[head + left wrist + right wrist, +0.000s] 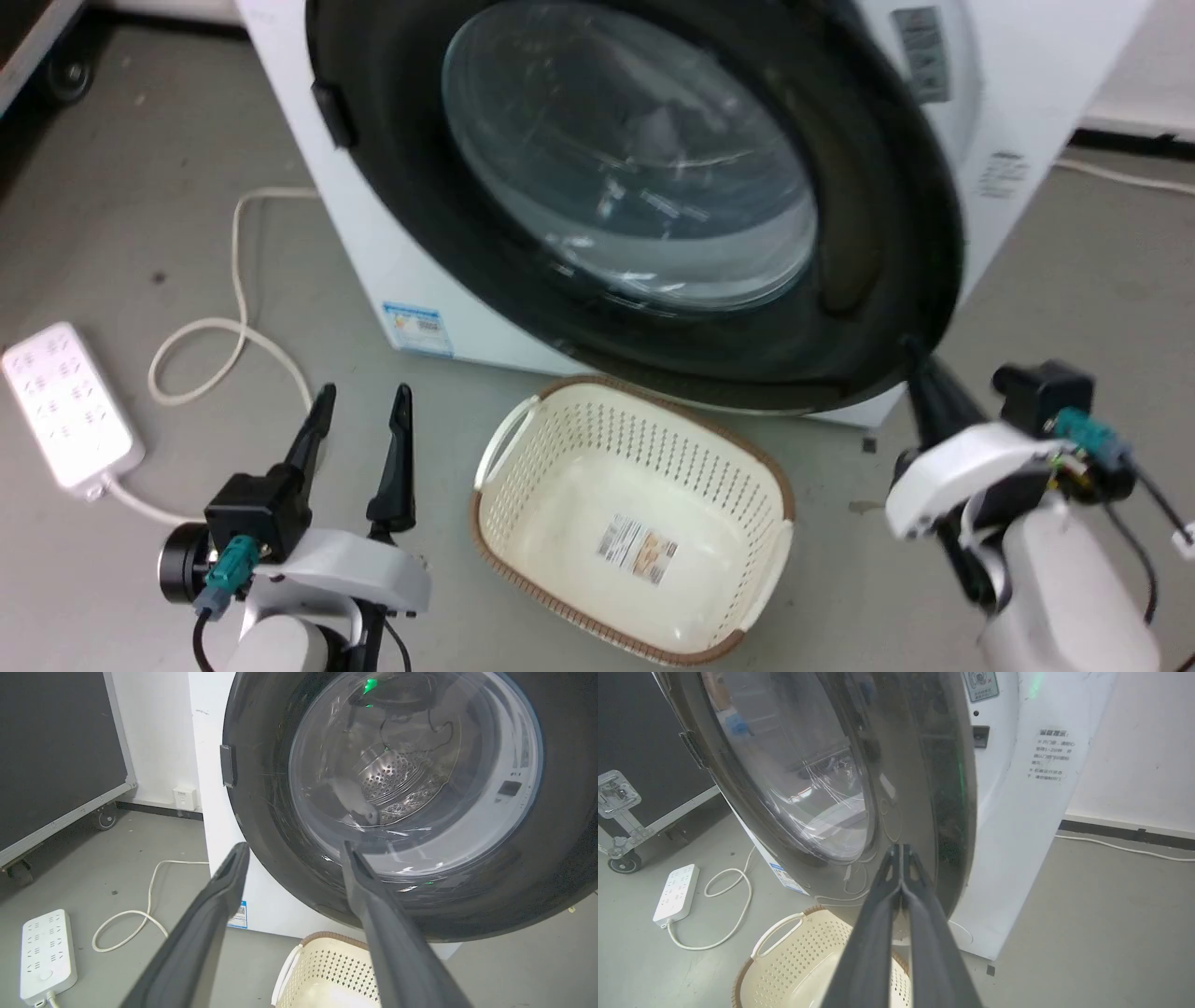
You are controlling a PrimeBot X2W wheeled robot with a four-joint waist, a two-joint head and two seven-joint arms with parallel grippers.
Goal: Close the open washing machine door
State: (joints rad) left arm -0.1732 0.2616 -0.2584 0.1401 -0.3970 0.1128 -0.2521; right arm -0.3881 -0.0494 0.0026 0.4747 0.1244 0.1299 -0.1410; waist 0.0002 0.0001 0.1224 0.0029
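Since a push is needed, right gripper (pixel 901 848): fingers pinched together, empty, tips laid on washing machine door (pixel 915 765) rim.
door: still swung out from washing machine (pixel 1017 835) front.
left gripper (pixel 364 392): fingers spread, empty, parked clear of it.

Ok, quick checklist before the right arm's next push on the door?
1. Right gripper shut, tips at the washing machine door lower rim: ok.
2. Left gripper open, apart from the door: ok.
3. Door latched against the washing machine: not yet.
4. Basket on the floor clear of the door's lower edge: ok.
5. Power strip and cable off to the left of the door: ok.
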